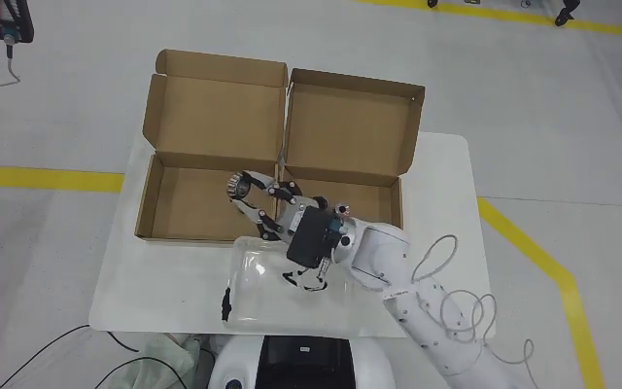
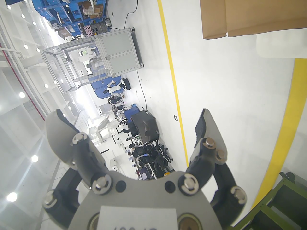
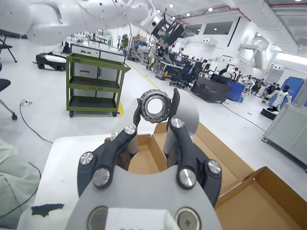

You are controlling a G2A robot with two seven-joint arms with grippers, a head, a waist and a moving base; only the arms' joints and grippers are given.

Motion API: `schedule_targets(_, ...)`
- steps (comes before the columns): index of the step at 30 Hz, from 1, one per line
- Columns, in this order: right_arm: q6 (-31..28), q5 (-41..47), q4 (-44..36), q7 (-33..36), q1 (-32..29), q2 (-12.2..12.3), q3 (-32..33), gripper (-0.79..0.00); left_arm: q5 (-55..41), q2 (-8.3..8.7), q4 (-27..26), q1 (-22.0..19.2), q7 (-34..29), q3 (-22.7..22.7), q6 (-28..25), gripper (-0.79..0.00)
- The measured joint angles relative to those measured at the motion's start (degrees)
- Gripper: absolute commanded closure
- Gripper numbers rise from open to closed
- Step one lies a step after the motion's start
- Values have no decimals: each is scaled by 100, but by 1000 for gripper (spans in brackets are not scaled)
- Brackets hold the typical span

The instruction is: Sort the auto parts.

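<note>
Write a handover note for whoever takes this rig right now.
Right tool: shut on a bearing, held over the left box, near the right box.
Left tool: open, holding nothing, raised off the table.
Clear tray at the table's front edge; contents hard to make out.
Done: bearing picked up. Left: set it in a box, probably the left one, then sort any remaining parts.

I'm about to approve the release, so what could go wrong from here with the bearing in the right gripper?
1. The right gripper pinches the round bearing only between its fingertips, so the part may slip or twist out early.
2. The bearing hangs over the left cardboard box, near the walls where that box meets the right cardboard box. If the gripper lowers, a finger might catch a wall. A dropped bearing could bounce or roll.
</note>
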Motion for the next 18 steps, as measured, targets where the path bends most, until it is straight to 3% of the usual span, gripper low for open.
schedule_targets(10,851,92,1120,1746,763,-275,-484,0,0,0,0,0,0,0,0,-785)
schedule_targets(18,990,244,1658,1991,1143,-463,-777,0,0,0,0,0,0,0,0,-785)
